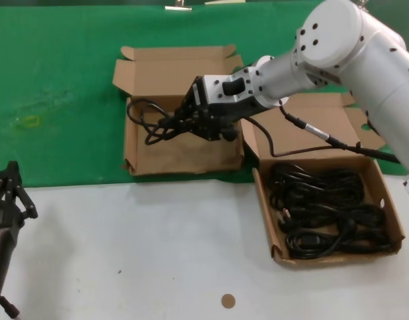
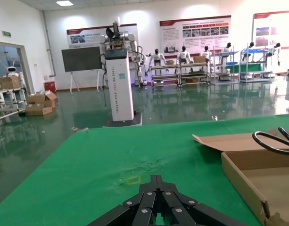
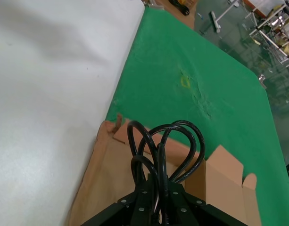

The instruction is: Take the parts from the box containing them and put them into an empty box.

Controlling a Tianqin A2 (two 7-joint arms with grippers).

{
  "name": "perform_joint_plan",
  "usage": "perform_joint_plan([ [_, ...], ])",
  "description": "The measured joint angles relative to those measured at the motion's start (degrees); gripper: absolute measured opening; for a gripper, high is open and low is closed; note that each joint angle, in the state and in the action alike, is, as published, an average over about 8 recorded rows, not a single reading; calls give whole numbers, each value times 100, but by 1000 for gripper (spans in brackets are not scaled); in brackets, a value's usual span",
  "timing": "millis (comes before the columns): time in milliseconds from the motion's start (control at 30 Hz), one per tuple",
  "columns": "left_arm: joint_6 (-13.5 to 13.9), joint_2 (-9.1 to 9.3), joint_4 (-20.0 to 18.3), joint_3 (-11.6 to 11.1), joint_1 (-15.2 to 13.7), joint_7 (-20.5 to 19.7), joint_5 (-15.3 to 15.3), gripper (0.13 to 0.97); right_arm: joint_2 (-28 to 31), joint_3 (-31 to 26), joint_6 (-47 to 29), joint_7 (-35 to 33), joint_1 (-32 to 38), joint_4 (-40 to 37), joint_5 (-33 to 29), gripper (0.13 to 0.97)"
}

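Head view: green cloth (image 1: 57,87), white tabletop (image 1: 144,247).

The table (image 1: 144,247) is white nearside, with green cloth (image 1: 57,87) beyond. Left box (image 1: 181,157) sits on the cloth; right box (image 1: 384,200) beside it straddles the cloth's edge.

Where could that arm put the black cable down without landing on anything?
The cardboard floor of the left box is bare; the right gripper, shut on a power cord, hangs over it. The white tabletop between the left gripper and the right box is open too. That right box is crowded with cords.
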Motion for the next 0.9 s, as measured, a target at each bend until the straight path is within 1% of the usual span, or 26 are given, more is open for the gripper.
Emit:
perform_joint_plan([
  [100, 0, 0, 0, 0, 0, 0, 0, 144, -27, 1, 56, -65, 37, -146, -8, 171],
  [400, 0, 0, 0, 0, 0, 0, 0, 144, -121, 33, 171, -220, 173, -517, 7, 210],
  [667, 0, 0, 0, 0, 0, 0, 0, 144, -228, 69, 239, -366, 291, -780, 42, 321],
  [700, 0, 0, 0, 0, 0, 0, 0, 144, -236, 74, 247, -375, 297, -791, 47, 321],
  [900, 0, 0, 0, 0, 0, 0, 0, 146, -247, 101, 288, -369, 295, -778, 66, 458],
])
